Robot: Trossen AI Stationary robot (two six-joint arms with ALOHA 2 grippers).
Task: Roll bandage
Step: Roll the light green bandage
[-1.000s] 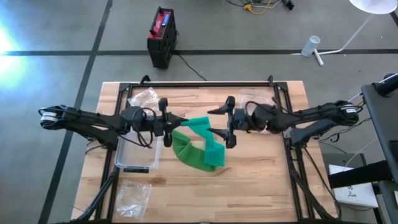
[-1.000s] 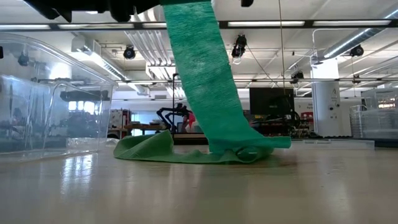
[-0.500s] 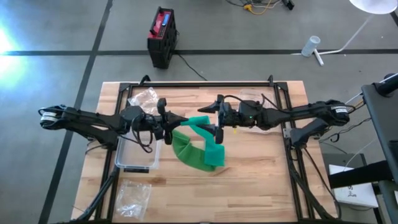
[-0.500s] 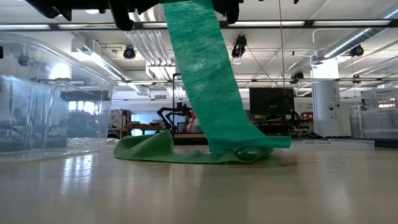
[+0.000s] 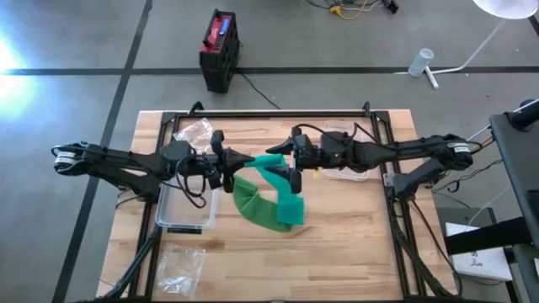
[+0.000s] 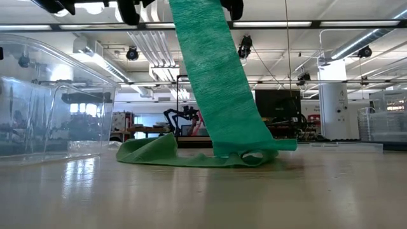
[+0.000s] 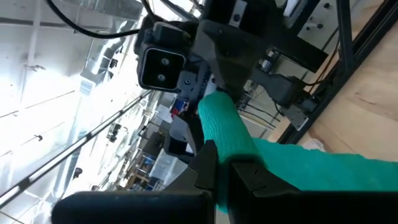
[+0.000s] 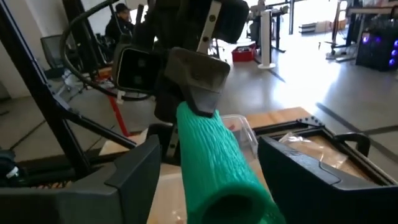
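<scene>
Above the middle of the counter (image 5: 354,244) the left tool (image 5: 226,172) is clamped on the raised end of the green bandage (image 5: 271,198), which hangs down soft and light onto the wood, while the right tool (image 5: 295,160) stands apart around that end, seemingly the best place to grip.

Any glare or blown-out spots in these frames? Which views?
High view: bright glare at the left edge on the grey floor; the green bandage strip reads fine. Low view: ceiling strip lights reflect on the clear plastic bin and glossy wooden tabletop. Left wrist view: ceiling washed out behind the bandage. Right wrist view: background window light overexposed.
</scene>
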